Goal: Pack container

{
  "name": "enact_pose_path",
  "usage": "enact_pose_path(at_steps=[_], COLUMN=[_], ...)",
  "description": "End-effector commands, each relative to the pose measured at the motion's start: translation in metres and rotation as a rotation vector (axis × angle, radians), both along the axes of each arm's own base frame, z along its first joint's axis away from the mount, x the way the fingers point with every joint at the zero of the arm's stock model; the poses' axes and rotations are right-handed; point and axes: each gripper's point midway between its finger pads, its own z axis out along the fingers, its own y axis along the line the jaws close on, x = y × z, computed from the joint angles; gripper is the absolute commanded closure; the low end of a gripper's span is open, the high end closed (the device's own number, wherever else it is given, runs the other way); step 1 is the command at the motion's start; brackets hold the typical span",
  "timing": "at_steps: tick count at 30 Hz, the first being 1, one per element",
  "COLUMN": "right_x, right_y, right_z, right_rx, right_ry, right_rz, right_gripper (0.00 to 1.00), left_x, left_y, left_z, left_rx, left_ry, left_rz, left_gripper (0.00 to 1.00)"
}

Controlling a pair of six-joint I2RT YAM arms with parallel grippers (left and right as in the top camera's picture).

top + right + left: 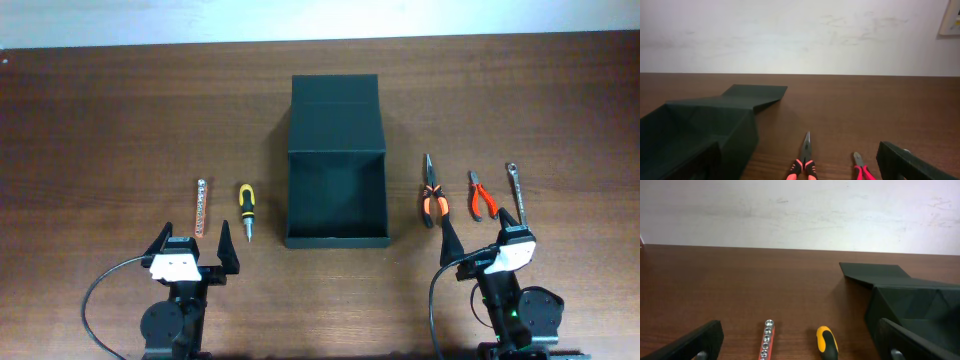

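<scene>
Surface (pixel 100 130): brown wood grain; carries every item listed below.
Container (pixel 335 195): dark green-black square box, midway between the left and right edges of the surface. Nothing shows inside. The flap lid (pixel 334 110) is folded back flat toward the far edge.
Left end effector (pixel 196 240): at the near edge, left of the container. Released, fingers spread wide, grasping nothing.
Right end effector (pixel 485 235): at the near edge, right of the container. Released, fingers spread wide, grasping nothing.
Long-nose pliers (pixel 431 195): orange-and-black handles, just beside the container's right wall, not touching it; tip toward the far edge.
Ratchet wrench (pixel 516 190): bare metal, the tool closest to the right edge; its near end lies by the right end effector's outer finger.
Socket rail (pixel 201 207): red strip with a row of silver sockets, the tool closest to the left edge.
Screwdriver (pixel 245 208): yellow-and-black handle, between the socket rail and the container; tip toward the near edge.
Small pliers (pixel 482 196): red handles, between the long-nose pliers and the ratchet wrench.
</scene>
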Motion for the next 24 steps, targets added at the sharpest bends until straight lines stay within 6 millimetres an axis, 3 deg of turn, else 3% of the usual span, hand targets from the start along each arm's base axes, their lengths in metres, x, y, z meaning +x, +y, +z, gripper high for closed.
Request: enact_pose_path(at_steps=[1, 5, 9, 11, 14, 18, 21, 24], right_x=[0.001, 0.001, 0.000, -0.003, -0.009, -0.015, -0.013, -0.003], right_y=[-0.008, -0.007, -0.001, 0.008, 0.009, 0.008, -0.011, -0.028], right_z=[-0.002, -0.001, 0.006, 0.019, 0.053, 0.101, 0.137, 0.170], right_rx=[-0.006, 0.011, 0.199, 0.200, 0.188, 0.150, 0.100, 0.042], right_ry=[0.000, -0.001, 0.003, -0.016, -0.080, -0.127, -0.039, 0.140], right_rz=[-0.047, -0.039, -0.013, 0.046, 0.054, 0.048, -0.069, -0.169], right_gripper=[0.01, 0.01, 0.01, 0.01, 0.01, 0.01, 0.01, 0.01], left_x=[0.000, 0.000, 0.000, 0.000, -0.003, -0.008, -0.009, 0.003], left_y=[-0.003, -0.003, -0.005, -0.010, -0.014, -0.012, -0.003, 0.018], left_z=[-0.001, -0.001, 0.003, 0.007, 0.025, 0.065, 0.088, 0.111], left_rx=[0.000, 0.000, -0.001, -0.003, 0.034, 0.167, 0.260, 0.266], left_ry=[0.001, 0.000, -0.013, -0.028, -0.066, -0.116, -0.030, 0.135], left_rz=[-0.017, -0.018, -0.028, -0.058, -0.082, -0.079, -0.038, 0.069], left_gripper=[0.01, 0.01, 0.01, 0.01, 0.01, 0.01, 0.01, 0.01])
